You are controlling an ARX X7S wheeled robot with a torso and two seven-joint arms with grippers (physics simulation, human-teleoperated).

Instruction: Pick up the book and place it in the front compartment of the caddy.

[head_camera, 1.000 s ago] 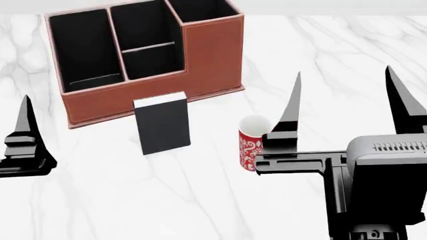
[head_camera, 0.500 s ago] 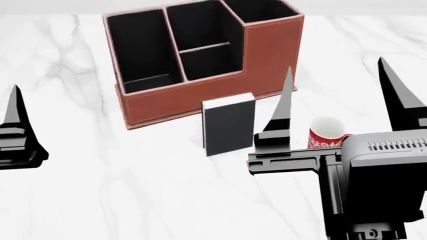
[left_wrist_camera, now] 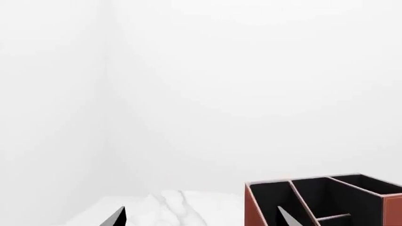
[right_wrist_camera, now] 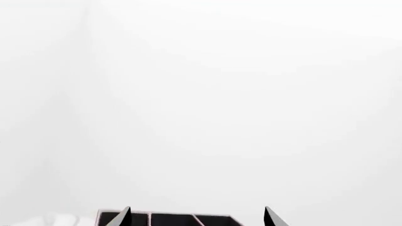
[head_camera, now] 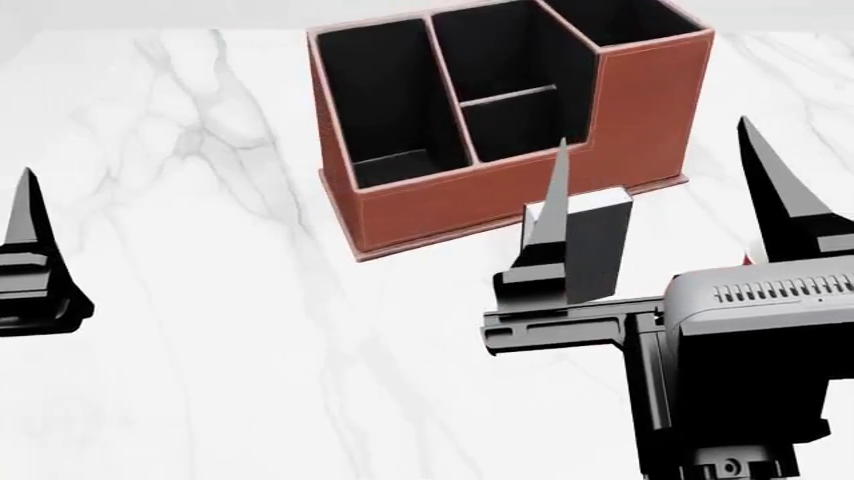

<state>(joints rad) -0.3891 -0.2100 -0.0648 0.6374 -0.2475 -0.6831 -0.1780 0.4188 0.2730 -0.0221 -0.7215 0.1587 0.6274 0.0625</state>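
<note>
1. While the book [head_camera: 587,247] stands upright on the white marble counter [head_camera: 200,250], it sits just in front of the caddy [head_camera: 514,190], at about 5 o'clock from the caddy's middle in the head view; whether the two touch cannot be told.
2. The book shows a black cover with a pale top edge, and its left part is hidden behind one finger of the right gripper [head_camera: 667,215].
3. The right gripper has its two pointed black fingers spread wide apart, holding nothing; the nearer finger [head_camera: 554,220] overlaps the book in the head view, the other rises at 3 o'clock from it.
4. The caddy is reddish-brown with pale rims and black lining, its lower wall facing the robot and its taller cell at 1 o'clock.
5. The left gripper [left_wrist_camera: 201,219] shows two finger tips well apart in the left wrist view, with nothing between them; in the head view only one of its fingers is seen, at 9 o'clock, well apart from the caddy.
6. In the right wrist view, the caddy's rim [right_wrist_camera: 169,217] appears between the finger tips, against a blank white background.
</note>
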